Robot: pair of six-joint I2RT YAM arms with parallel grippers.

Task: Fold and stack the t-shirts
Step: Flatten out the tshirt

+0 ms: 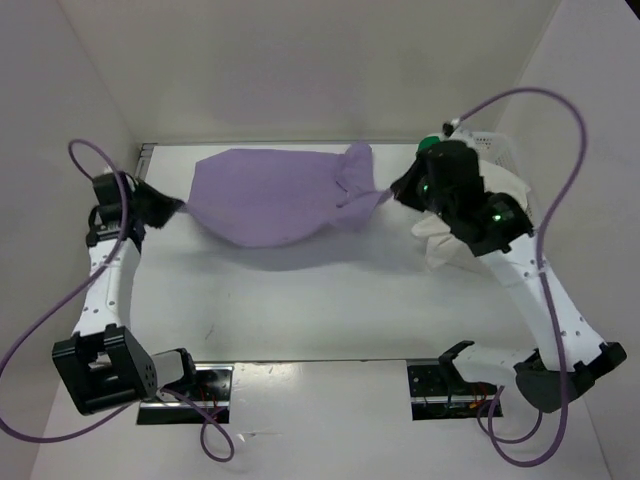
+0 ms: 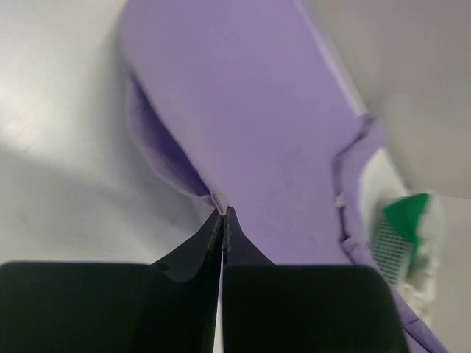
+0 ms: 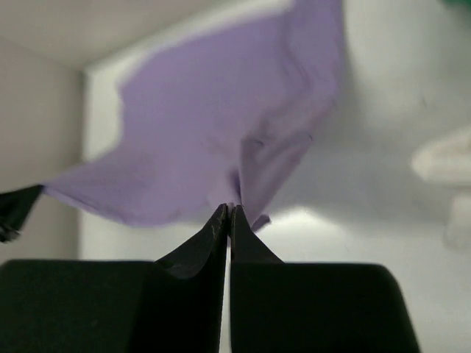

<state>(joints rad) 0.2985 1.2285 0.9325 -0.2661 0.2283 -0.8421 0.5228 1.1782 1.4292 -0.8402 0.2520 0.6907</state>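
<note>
Soft lavender shirt point(image 1: 270, 195) sagging, pinched: left claw point(image 1: 180, 208), right claw point(image 1: 393, 192).

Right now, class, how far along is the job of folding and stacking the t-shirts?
Done: nothing; no folded shirt or stack shows. In hand: the lavender purple cloth t-shirt hangs stretched between the left fingers and right fingers, both shut on it. Left: fold it, then the crumpled white cloth shirt at the right and the bright green shirt at the white mesh basket, and stack all three.
</note>
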